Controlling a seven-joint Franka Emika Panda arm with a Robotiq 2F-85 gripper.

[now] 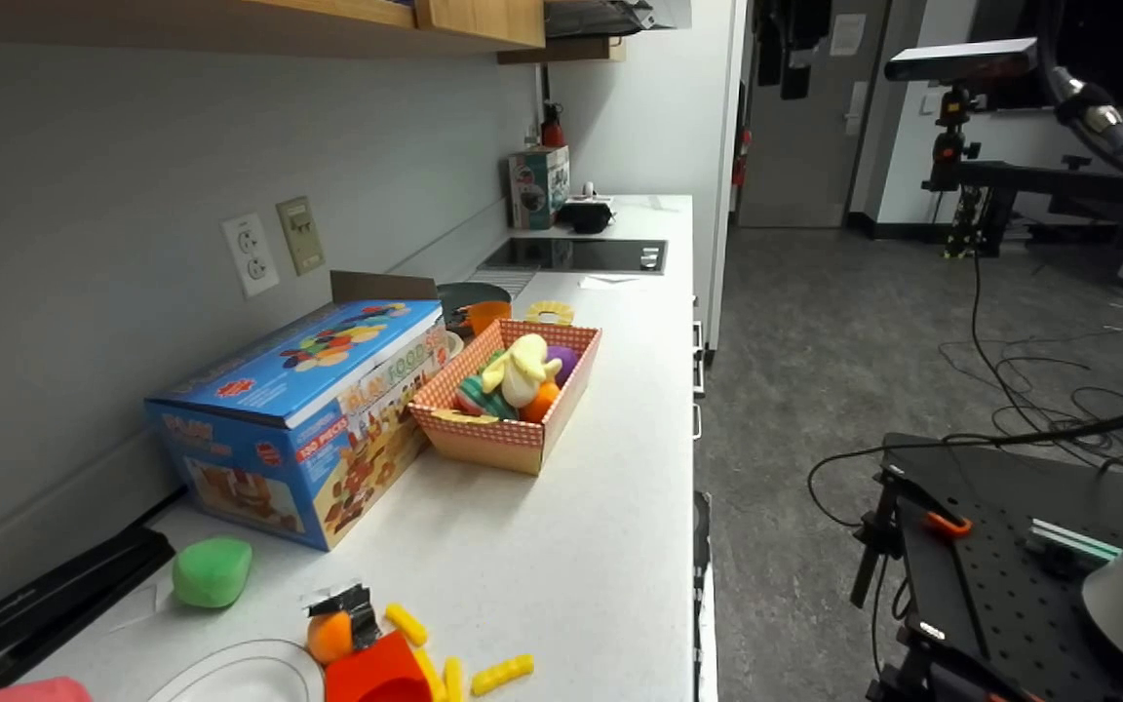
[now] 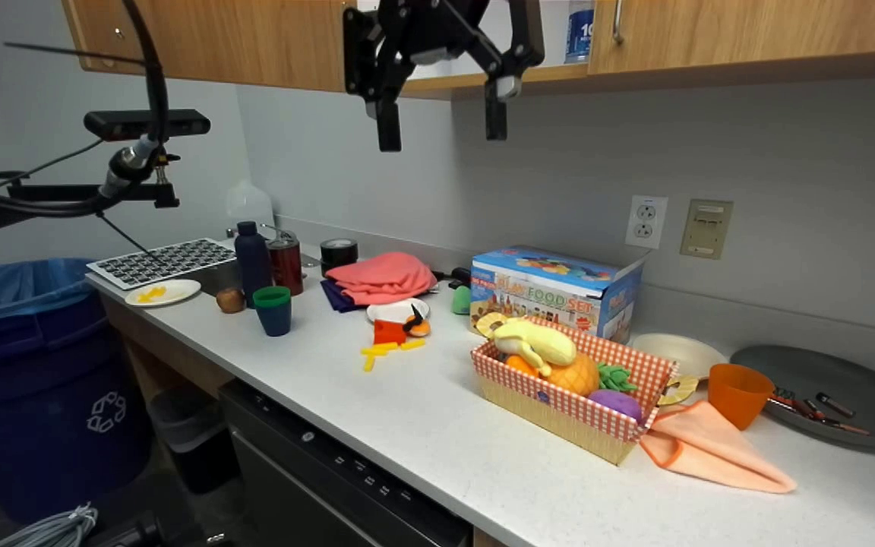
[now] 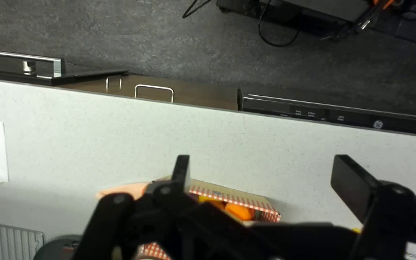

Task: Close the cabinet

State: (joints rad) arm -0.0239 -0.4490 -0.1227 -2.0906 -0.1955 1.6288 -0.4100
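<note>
In an exterior view, the cabinet door (image 2: 225, 38) appears to stand open at upper left; it likely wants a slow, arcing push on its outer face, near the free edge (image 2: 74, 26). The Robotiq gripper (image 2: 442, 135), spread and empty, should round that edge first. Rightward, the blue-labelled container (image 2: 579, 34) seems no obstacle.

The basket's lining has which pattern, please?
The lining is red-and-white checked, best seen in an exterior view.

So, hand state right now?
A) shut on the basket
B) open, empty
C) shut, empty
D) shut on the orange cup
B: on the hand, the fingers stand wide apart with nothing gripped between them, in an exterior view and the wrist view alike.
</note>
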